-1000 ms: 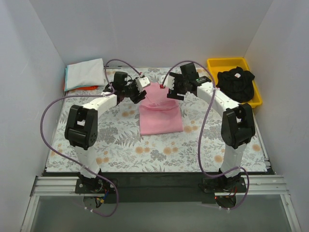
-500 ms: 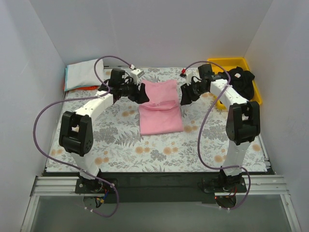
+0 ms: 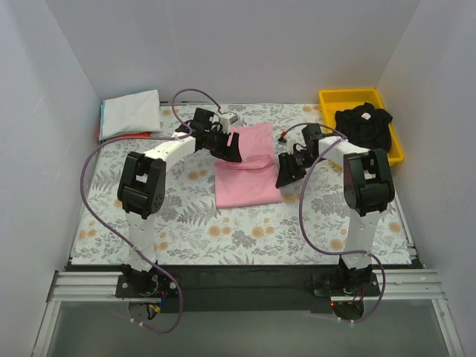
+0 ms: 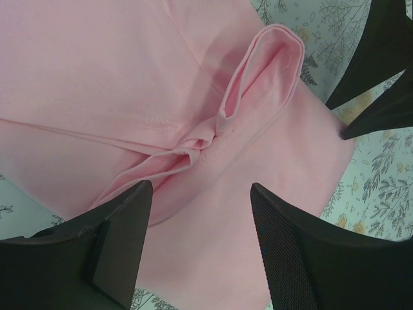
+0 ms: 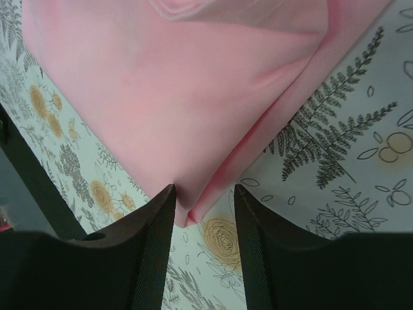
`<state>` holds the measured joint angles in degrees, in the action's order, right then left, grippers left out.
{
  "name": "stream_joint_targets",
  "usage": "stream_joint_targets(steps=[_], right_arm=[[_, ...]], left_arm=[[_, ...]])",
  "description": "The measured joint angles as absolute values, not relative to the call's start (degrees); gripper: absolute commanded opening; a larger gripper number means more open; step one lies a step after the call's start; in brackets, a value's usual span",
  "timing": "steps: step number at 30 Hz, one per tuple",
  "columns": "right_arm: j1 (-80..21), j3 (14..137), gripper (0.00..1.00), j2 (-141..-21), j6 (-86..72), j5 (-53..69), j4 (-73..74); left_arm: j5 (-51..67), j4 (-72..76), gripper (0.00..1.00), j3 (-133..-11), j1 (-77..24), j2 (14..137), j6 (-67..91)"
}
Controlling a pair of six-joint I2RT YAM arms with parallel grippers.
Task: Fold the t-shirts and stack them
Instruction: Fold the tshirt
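Observation:
The light pink t-shirt (image 3: 245,182) lies half folded in the middle of the floral table cloth (image 3: 186,216), with a bunched crease (image 4: 193,145) across it. My left gripper (image 3: 233,151) hovers over its upper left part, and in the left wrist view it (image 4: 201,219) stands open with bunched pink cloth (image 4: 129,77) below. My right gripper (image 3: 285,177) is at the shirt's right edge. There it (image 5: 203,219) stands open around a corner (image 5: 190,213) of the pink shirt (image 5: 181,97), not pinching it. The black t-shirt (image 3: 364,128) sits crumpled in the yellow tray (image 3: 349,95).
A stack of folded t-shirts (image 3: 132,113), pale on top with orange (image 3: 123,135) showing beneath, lies at the back left corner. White walls close in the table on three sides. The right gripper's black fingers (image 4: 377,77) show at the top right of the left wrist view.
The left gripper moved right, over the pink shirt, and opened wider. The right gripper came toward the near side along the shirt's right edge and narrowed its jaws. The shirt still has a bunched crease across it.

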<state>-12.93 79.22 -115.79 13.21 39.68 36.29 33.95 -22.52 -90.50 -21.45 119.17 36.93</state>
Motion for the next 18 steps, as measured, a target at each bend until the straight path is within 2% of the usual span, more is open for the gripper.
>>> stream_joint_targets(steps=[9, 12, 16, 18], right_arm=[[-12.93, 74.11, 0.45, -114.39, 12.19, 41.82, 35.48], [-12.93, 72.73, 0.41, -112.79, 11.73, 42.87, 35.53], [-12.93, 72.2, 0.3, -111.31, 10.96, 44.03, 35.44], [-12.93, 72.2, 0.29, -111.09, 10.63, 44.34, 35.44]], left_arm=[[33.36, -23.55, 0.62, -90.37, -22.0, 119.39, 36.93], [33.32, -23.49, 0.61, -89.32, -22.04, 118.91, 36.91], [33.1, -23.53, 0.6, -87.18, -22.24, 118.24, 36.91], [33.01, -23.55, 0.6, -86.59, -22.41, 118.1, 36.97]])
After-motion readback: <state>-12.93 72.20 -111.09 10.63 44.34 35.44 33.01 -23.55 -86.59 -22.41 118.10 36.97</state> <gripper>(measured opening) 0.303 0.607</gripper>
